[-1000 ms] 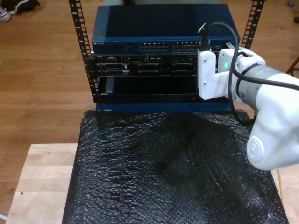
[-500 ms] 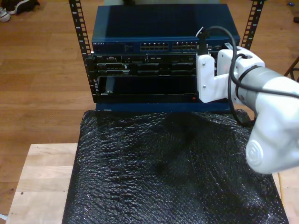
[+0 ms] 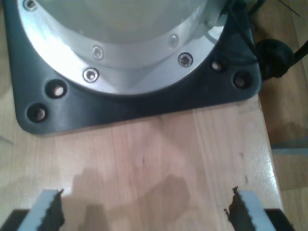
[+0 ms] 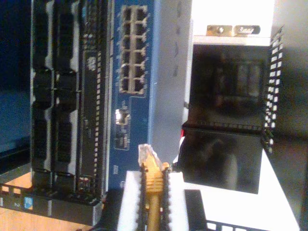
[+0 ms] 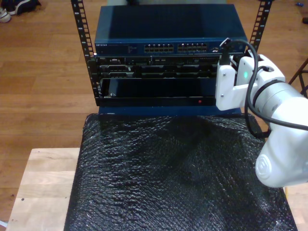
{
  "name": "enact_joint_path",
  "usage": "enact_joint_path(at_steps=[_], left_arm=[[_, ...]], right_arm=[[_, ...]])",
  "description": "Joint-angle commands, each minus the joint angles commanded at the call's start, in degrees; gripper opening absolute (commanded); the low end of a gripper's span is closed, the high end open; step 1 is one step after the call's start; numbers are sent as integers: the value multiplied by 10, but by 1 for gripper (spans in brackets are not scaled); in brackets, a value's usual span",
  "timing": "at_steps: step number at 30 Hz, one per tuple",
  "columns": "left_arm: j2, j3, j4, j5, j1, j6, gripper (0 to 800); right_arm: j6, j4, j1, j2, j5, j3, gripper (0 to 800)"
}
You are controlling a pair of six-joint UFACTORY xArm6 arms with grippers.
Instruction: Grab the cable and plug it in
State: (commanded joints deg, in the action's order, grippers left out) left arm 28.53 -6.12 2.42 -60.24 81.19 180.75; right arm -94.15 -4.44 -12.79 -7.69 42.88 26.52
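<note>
The cable is yellow, and my second gripper is shut on it just behind its clear plug. The plug sticks out past the fingertips toward the blue switch, short of its block of ports and apart from it. In the exterior view the white arm with its wrist mount stands before the rack at the exterior view's right, beside the switch's port row. My first gripper is open over bare wood, with nothing between its toothed fingers.
A dark base plate with a metal flange sits on the wood ahead of my first gripper. A black bubble-wrap mat covers the wooden table in front of the rack. Perforated rack rails flank the switch.
The arm at the rack has shifted toward the exterior view's right, uncovering more of the rack's front and port row.
</note>
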Motion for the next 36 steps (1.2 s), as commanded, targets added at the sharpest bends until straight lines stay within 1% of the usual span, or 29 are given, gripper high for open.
enact_joint_path(at_steps=[4,9,14,19,23,25,28,31,34,36], left_arm=[[0,0,0,0,0,0,800],[0,0,0,0,0,0,800],[0,0,0,0,0,0,800],[0,0,0,0,0,0,800],[0,0,0,0,0,0,800],[0,0,0,0,0,0,800],[0,0,0,0,0,0,800],[0,0,0,0,0,0,800],[0,0,0,0,-1,0,800],[0,0,0,0,0,0,800]], right_arm=[[4,0,0,25,53,0,0],[19,1,1,47,72,3,0],[24,1,1,84,150,5,0],[22,1,-1,140,230,25,0],[20,-3,-4,178,262,49,0],[20,-11,-6,194,273,62,0],[18,-44,-16,222,293,80,0],[16,-64,-28,260,314,105,0],[16,-78,-33,278,321,123,0],[16,-97,-41,289,322,136,0]])
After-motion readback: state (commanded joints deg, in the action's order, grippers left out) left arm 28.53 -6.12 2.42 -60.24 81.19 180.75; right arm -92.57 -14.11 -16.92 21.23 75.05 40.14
